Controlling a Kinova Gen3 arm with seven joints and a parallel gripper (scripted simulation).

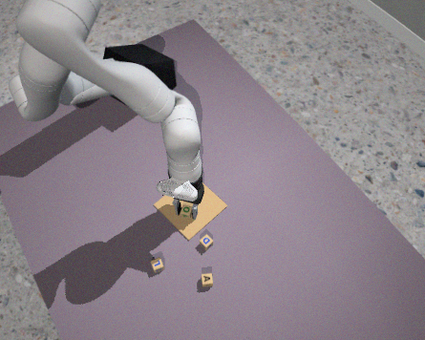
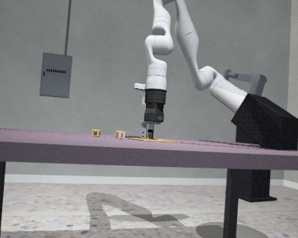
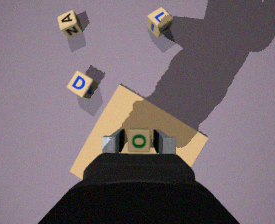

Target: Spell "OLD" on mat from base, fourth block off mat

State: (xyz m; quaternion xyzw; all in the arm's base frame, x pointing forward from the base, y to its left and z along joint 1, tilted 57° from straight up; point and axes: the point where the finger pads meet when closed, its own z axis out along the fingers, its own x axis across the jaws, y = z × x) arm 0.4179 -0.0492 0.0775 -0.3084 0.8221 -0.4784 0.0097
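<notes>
The O block (image 1: 186, 210) (image 2: 150, 135) (image 3: 139, 140) sits on the tan mat (image 1: 212, 205) (image 2: 171, 142) (image 3: 100, 130) with its green O on top. My gripper (image 1: 186, 214) (image 2: 147, 138) (image 3: 138, 137) is closing, its fingers low on either side of the O block, with no clear gap at either side in the wrist view. The D block (image 1: 206, 241) (image 3: 79, 83) lies off the mat, near its edge. The L block (image 1: 157, 265) (image 3: 158, 20) and the A block (image 1: 206, 279) (image 3: 68, 22) lie farther off, letters up.
The arm's shadow falls across part of the mat and the table (image 1: 272, 191) (image 2: 73, 154). The black robot base (image 1: 148, 62) (image 2: 268, 124) stands at one end of the table. In the exterior view, only two blocks show clearly off the mat.
</notes>
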